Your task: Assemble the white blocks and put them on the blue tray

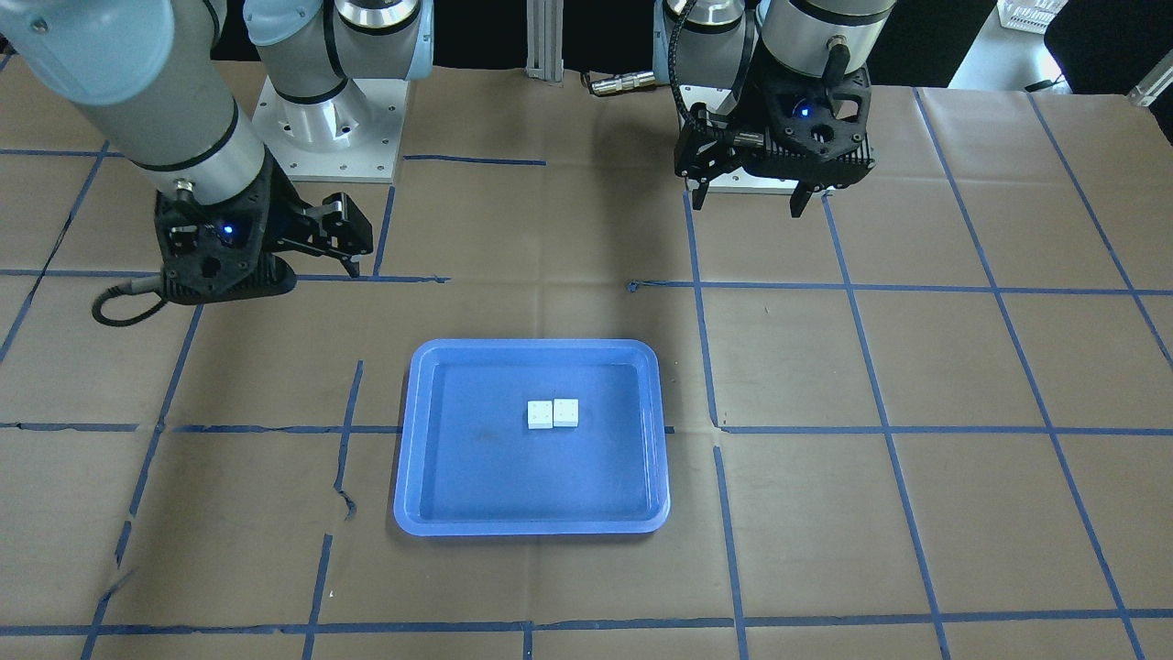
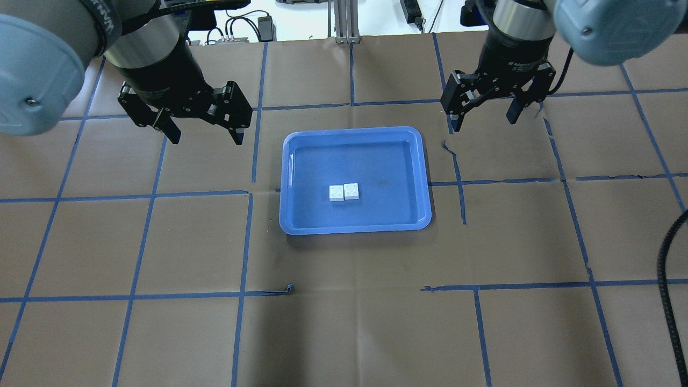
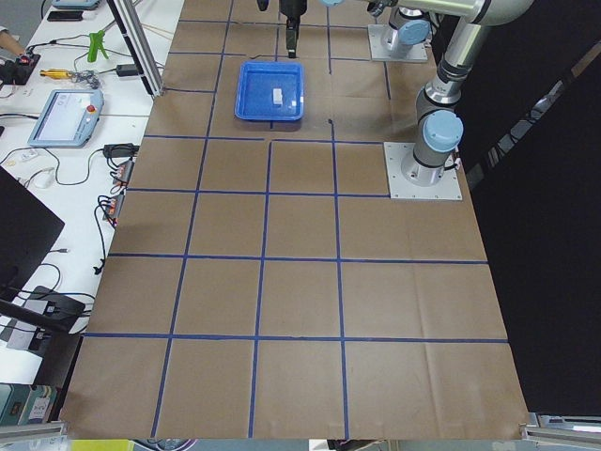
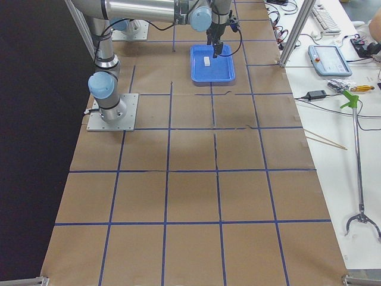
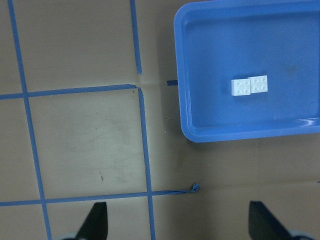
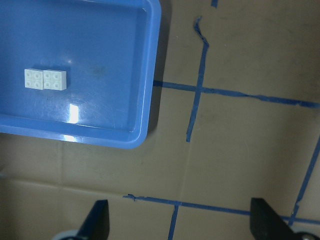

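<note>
Two white blocks [image 2: 336, 192] [image 2: 351, 191] lie side by side, touching, studs up, near the middle of the blue tray [image 2: 355, 229]. They also show in the front view [image 1: 540, 414] [image 1: 566, 412], the left wrist view [image 5: 241, 87] and the right wrist view [image 6: 34, 78]. My left gripper [image 2: 206, 137] is open and empty, hovering above the table left of the tray's far corner. My right gripper [image 2: 482, 122] is open and empty, hovering right of the tray's far corner. Both wrist views show wide-apart fingertips with nothing between them.
Brown paper with a blue tape grid covers the table [image 2: 344, 322]. The arms' base plates [image 1: 330, 128] stand at the robot's side. A black cable [image 2: 666, 301] runs along the right edge. A loose tape curl [image 2: 290, 289] lies in front of the tray.
</note>
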`<state>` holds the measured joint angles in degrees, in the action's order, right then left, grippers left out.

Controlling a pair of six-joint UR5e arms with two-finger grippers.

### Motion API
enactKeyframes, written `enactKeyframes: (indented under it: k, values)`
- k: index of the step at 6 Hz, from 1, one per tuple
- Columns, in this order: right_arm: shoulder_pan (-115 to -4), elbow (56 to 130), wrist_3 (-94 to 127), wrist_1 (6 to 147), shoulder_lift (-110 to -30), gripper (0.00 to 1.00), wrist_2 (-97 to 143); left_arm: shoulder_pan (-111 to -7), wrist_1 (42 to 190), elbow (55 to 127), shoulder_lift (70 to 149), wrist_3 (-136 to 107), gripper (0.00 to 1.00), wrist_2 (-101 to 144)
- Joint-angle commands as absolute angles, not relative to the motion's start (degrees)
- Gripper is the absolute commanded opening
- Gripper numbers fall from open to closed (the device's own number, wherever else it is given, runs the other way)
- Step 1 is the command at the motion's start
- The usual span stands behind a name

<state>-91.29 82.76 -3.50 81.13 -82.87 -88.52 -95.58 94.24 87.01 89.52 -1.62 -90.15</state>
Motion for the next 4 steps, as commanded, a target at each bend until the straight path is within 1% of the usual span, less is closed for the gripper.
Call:
enactKeyframes:
  k: [1,4]
  values:
    - [-90.3,81.6,-0.4,75.8,-86.1,1.00,-90.0,-95.2,94.7,86.6,89.4,-0.8,0.99,-90.1]
    - [-88.6,81.7,-0.3,76.8,-86.9,1.00,-89.9,-95.4,94.7,86.2,89.3,-0.2,1.00,-90.1]
